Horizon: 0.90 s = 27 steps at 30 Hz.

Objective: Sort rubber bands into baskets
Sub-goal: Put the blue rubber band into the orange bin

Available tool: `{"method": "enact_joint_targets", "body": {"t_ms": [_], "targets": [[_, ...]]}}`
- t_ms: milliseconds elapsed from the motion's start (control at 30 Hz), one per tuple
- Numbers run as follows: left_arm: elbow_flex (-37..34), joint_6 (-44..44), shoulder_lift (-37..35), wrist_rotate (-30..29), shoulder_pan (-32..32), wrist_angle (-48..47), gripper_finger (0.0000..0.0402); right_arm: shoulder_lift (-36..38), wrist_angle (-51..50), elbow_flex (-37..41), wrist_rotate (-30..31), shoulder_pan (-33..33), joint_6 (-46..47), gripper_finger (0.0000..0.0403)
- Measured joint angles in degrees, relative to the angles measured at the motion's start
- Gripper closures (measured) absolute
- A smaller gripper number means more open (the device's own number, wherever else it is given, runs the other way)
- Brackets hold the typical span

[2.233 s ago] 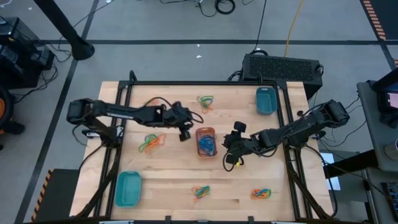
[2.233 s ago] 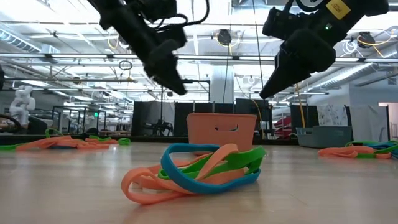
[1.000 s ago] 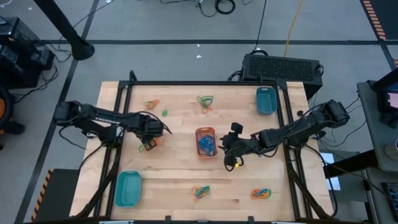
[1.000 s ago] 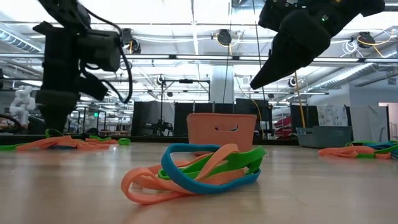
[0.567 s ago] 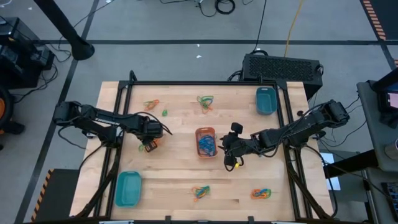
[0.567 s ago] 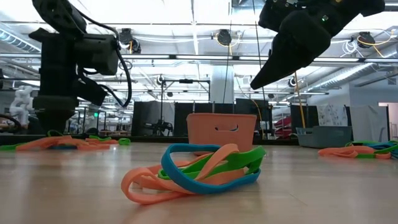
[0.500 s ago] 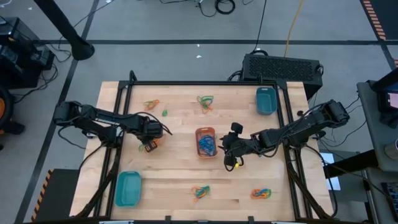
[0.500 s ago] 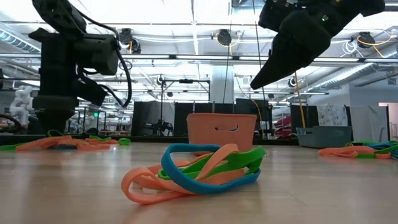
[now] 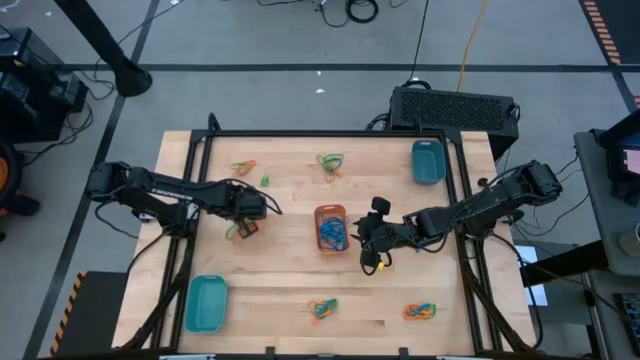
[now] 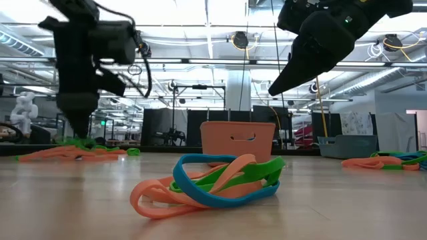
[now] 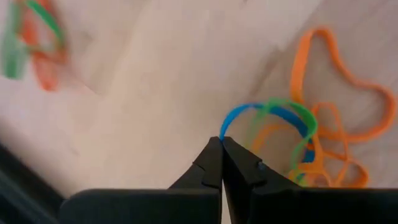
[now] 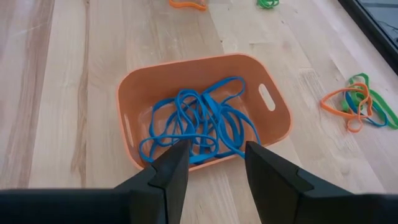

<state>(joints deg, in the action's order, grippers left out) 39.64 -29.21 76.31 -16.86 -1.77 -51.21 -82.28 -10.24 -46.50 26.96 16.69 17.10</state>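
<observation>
At the desk's (image 9: pixel 290 280) left, my left tool (image 11: pixel 221 142) pinches a blue rubber band (image 11: pixel 264 115); my right tool (image 12: pixel 212 163) hangs wide beside the orange basket (image 12: pixel 273 124).

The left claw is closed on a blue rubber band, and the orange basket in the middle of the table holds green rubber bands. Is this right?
Not quite. The left claw is shut on a blue rubber band, but the orange basket holds blue rubber bands, not green, as the right wrist view shows.
</observation>
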Motion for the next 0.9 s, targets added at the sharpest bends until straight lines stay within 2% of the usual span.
{"method": "enact_joint_targets", "body": {"t_ms": [267,633,733,900], "targets": [[10.3,-0.1,0.0,-8.1,5.6,-7.5,0.0399,0.0,0.2,0.0,0.0,0.0,0.3,0.0255],[18.7,-0.2,-0.1,-11.5,12.6,-9.3,0.0400,0.0,0.2,0.0,0.0,0.0,1.7,0.0255],[19.2,1.6,-0.1,-11.6,14.2,-4.9,0.0400,0.0,0.2,0.0,0.0,0.0,1.7,0.0255],[18.9,8.5,1.1,-10.7,15.1,11.4,0.0400,0.0,0.2,0.0,0.0,0.0,0.7,0.0255]]}}
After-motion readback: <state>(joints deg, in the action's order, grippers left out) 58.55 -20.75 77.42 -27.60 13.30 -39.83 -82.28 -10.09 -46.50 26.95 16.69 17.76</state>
